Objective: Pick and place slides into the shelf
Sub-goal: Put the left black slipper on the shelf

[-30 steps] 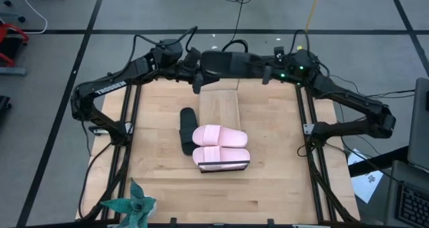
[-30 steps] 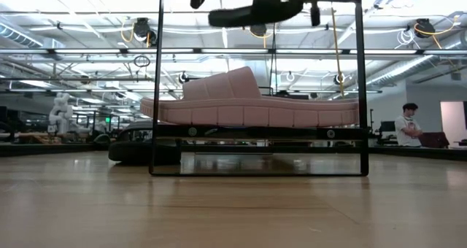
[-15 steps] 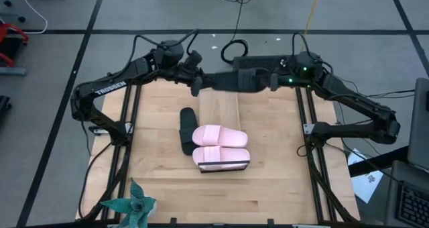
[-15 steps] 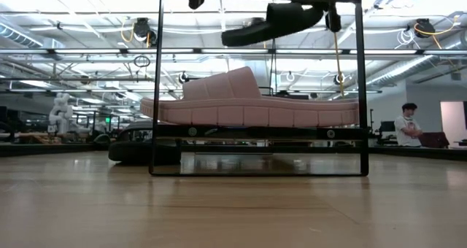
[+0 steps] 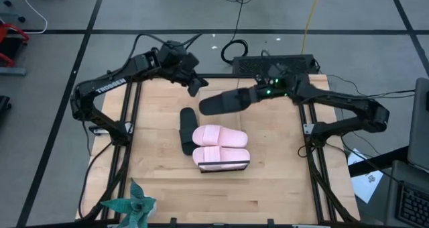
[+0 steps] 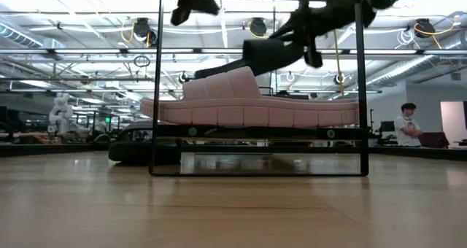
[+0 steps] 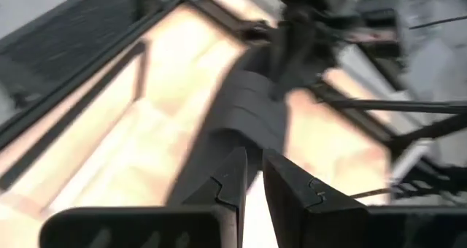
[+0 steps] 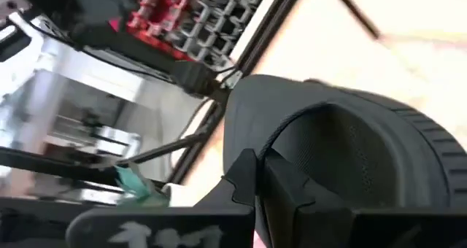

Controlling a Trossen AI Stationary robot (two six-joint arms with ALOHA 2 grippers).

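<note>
Black slide (image 5: 225,102) pinched in right jaws above the shelf (image 6: 259,130), left jaws nearly together

White lettering reading "TROSSEN" runs along the upper link of the left arm (image 5: 110,87) in the high view, the only wording that can be made out anywhere in the scene. Pale marks show on the dark body of the right gripper (image 8: 255,176) in its own wrist view, but they are too blurred to read. No labels, numbers or signs are legible on anything else on the table.
</note>
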